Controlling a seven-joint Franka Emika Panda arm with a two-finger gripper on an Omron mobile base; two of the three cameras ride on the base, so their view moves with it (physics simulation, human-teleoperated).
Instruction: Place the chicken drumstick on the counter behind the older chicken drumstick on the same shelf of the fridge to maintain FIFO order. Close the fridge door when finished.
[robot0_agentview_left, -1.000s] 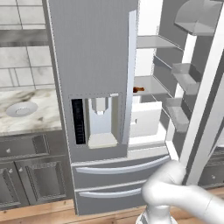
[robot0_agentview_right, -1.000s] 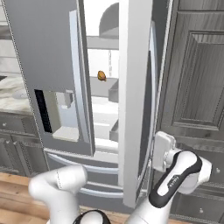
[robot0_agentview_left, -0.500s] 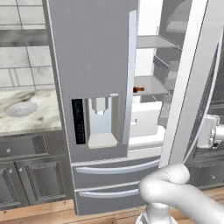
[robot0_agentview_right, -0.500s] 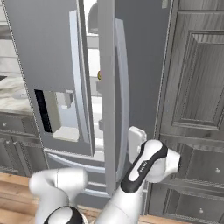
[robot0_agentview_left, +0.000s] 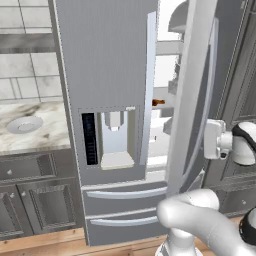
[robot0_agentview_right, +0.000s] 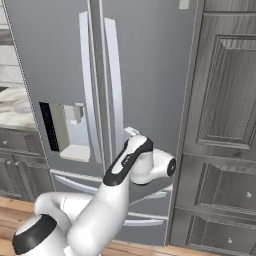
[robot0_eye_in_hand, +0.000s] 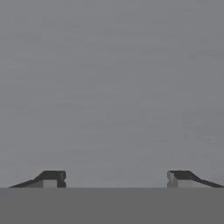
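The fridge (robot0_agentview_left: 110, 60) has its left door shut and its right door (robot0_agentview_left: 192, 90) standing partly open. Through that gap one small orange-brown chicken drumstick (robot0_agentview_left: 158, 102) lies on the white shelf (robot0_agentview_left: 161, 108). My hand (robot0_agentview_left: 214, 140) rests against the outer face of the right door, and the right base view shows the same hand (robot0_agentview_right: 131, 134) on the door (robot0_agentview_right: 150, 75). In the hand view my gripper (robot0_eye_in_hand: 116, 179) is open, its fingertips (robot0_eye_in_hand: 51, 178) wide apart with nothing between them, right up against the grey door face. The counter (robot0_agentview_left: 47, 131) is at the left.
A round pale dish (robot0_agentview_left: 22, 124) lies on the counter, over grey panelled cabinets (robot0_agentview_left: 35, 200). Tall dark grey cabinetry (robot0_agentview_right: 225, 125) stands right of the fridge. Two fridge drawers (robot0_agentview_left: 125, 205) sit below the doors, with wooden floor (robot0_agentview_right: 15, 207) in front.
The right fridge door has swung from wide open to about half open, and my hand has moved left with it against its outer face. The gap onto the shelf has narrowed.
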